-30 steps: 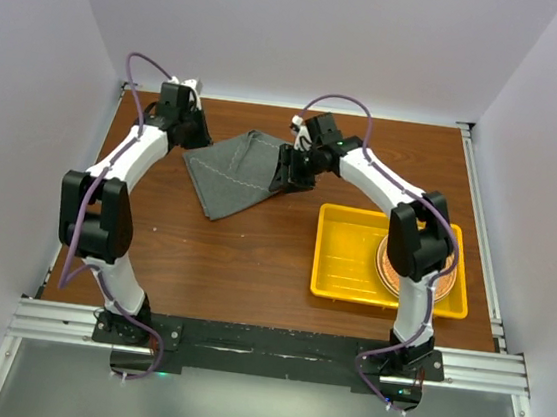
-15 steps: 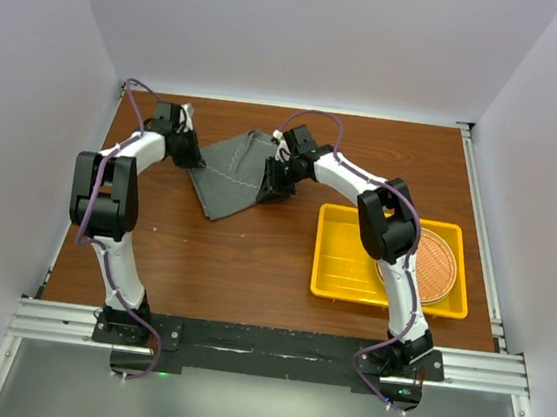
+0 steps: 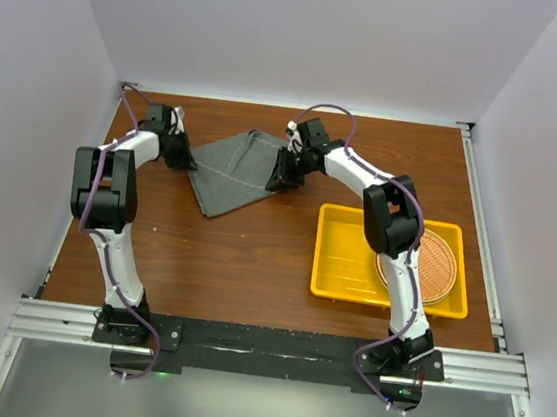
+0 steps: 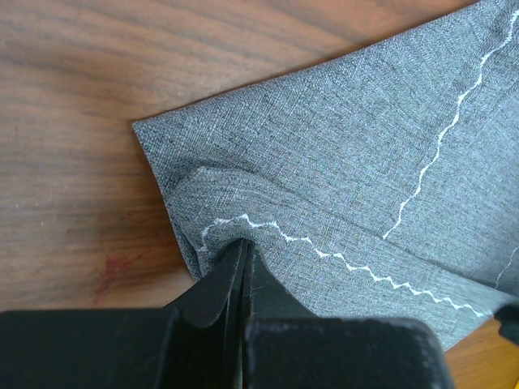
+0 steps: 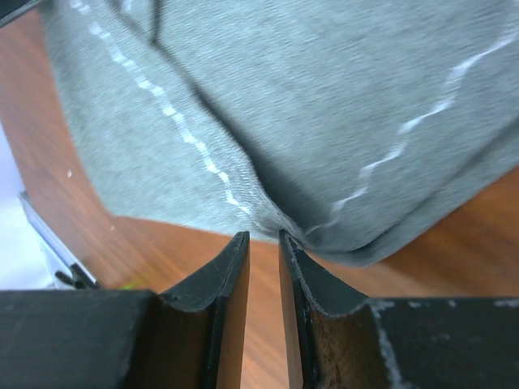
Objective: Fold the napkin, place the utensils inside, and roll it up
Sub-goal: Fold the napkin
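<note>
While one dark grey cloth napkin lies on the wooden worktop, the left end effector pinches one corner and the right end effector nips the other side. One yellow tray holds one round woven mat.

Dark grey napkin, white zigzag stitching; folded over, corners puckered

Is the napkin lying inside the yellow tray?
No, the napkin lies on the table, well to the left of the yellow tray, which holds the woven mat.
</note>
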You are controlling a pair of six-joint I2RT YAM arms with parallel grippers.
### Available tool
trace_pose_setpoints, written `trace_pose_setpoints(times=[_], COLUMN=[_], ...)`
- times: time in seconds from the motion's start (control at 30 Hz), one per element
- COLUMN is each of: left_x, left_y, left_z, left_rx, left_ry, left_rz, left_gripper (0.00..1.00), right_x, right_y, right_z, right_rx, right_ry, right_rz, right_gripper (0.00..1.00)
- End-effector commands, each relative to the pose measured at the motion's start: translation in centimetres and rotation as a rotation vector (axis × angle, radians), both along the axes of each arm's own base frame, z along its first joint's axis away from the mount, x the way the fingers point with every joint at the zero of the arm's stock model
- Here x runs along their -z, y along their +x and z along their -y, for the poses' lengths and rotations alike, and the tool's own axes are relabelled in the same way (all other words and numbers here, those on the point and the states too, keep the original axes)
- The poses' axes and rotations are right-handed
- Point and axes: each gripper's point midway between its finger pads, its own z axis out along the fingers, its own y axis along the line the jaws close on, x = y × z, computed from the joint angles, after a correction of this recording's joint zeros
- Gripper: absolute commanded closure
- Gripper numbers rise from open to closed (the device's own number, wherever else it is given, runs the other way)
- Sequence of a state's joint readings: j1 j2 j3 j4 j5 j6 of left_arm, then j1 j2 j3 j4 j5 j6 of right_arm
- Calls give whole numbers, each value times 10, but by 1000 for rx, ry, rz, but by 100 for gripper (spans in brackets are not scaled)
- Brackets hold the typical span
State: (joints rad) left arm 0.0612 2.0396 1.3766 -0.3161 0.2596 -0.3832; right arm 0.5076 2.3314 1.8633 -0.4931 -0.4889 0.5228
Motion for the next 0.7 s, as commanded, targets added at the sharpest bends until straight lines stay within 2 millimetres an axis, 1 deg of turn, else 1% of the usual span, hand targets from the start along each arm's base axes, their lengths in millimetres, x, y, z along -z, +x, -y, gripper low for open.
trace_pose_setpoints(times=[0.0, 0.1, 0.13, 0.17, 0.23, 0.3, 0.33, 0.37, 0.4, 0.43, 0.47, 0.5, 0.53, 0.57, 0.6, 0.63, 0.67], left_x=[9, 9, 9, 7, 1, -11, -17, -24, -36, -42, -49, -62, -69, -74, -85, -88, -91], left_y=[8, 9, 10, 11, 12, 15, 17, 19, 21, 22, 23, 24, 24, 23, 23, 21, 19], left_z=[-7, -6, -4, -4, -3, -1, 0, 2, 3, 4, 5, 6, 6, 6, 6, 6, 7], left_rx=[2, 3, 4, 4, 3, 3, -2, 0, -1, -6, -5, -4, -6, -5, -5, -7, -6], left_ry=[15, 0, -7, -9, -20, -31, -40, -51, -58, -67, -73, -74, -75, -74, -73, -75, -80], left_rz=[3, 1, 1, 3, 13, 37, 46, 62, 83, 95, 108, 133, 146, 155, 175, 176, 177], left_gripper=[100, 100, 100, 100, 100, 100, 99, 98, 93, 91, 89, 83, 81, 80, 79, 78, 78], right_x=[6, 17, 20, 17, 12, -8, -12, -24, -37, -42, -48, -52, -60, -61, -64, -63, -64], right_y=[21, 29, 25, 31, 32, 41, 40, 44, 44, 44, 42, 40, 40, 36, 36, 34, 29], right_z=[14, 25, 29, 28, 38, 43, 50, 51, 52, 53, 51, 49, 45, 40, 34, 28, 16], right_rx=[36, 39, 30, 20, 11, 13, 23, 28, 31, 38, 38, 38, 36, 26, 23, 11, -9], right_ry=[-19, -50, -73, -79, -138, -172, -217, -218, -218, -223, -217, -212, -199, -190, -174, -167, -158], right_rz=[23, 24, 1, 17, 35, 85, 86, 109, 128, 134, 141, 145, 162, 163, 172, 173, 181], right_gripper=[75, 75, 75, 75, 74, 73, 73, 73, 73, 72, 72, 71, 69, 69, 68, 67, 64])
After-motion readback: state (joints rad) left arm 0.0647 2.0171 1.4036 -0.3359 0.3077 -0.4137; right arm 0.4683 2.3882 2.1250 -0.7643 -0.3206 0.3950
